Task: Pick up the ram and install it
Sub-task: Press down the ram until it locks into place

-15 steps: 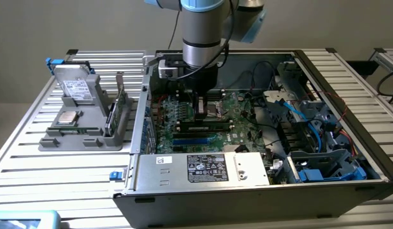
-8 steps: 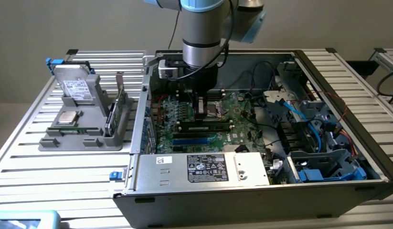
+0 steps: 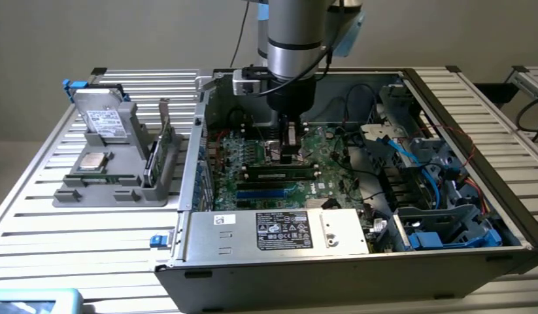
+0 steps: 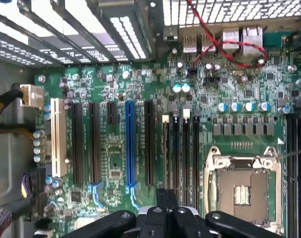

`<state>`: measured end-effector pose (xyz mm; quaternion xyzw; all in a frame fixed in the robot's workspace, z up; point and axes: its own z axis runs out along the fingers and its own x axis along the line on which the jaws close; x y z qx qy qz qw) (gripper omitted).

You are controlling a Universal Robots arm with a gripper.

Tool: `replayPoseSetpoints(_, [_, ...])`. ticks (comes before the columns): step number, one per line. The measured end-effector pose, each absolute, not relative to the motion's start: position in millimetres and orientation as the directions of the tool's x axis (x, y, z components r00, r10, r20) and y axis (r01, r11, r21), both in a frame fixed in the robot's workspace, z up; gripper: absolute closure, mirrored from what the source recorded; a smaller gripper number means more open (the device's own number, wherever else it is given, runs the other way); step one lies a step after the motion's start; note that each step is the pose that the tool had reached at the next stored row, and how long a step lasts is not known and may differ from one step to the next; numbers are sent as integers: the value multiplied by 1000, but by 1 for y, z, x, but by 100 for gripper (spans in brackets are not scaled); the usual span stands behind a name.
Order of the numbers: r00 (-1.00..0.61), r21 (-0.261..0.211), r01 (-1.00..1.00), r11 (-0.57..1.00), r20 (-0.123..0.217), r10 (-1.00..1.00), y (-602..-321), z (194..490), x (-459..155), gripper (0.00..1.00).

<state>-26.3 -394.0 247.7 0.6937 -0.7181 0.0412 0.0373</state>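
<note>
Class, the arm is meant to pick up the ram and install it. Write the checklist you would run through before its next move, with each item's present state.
1. End effector shut: ok.
2. Ram held in the end effector: not yet.
3. End effector inside the open case, above the motherboard: ok.
4. Three of the four black slots near the fingertips look empty: ok.
5. Red cable lies away from those slots: ok.
</note>
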Motion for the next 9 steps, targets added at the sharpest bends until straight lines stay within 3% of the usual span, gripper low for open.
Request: replayPoseSetpoints(9, [-35, -7, -999, 34, 111, -993, -394, 249, -17, 89])
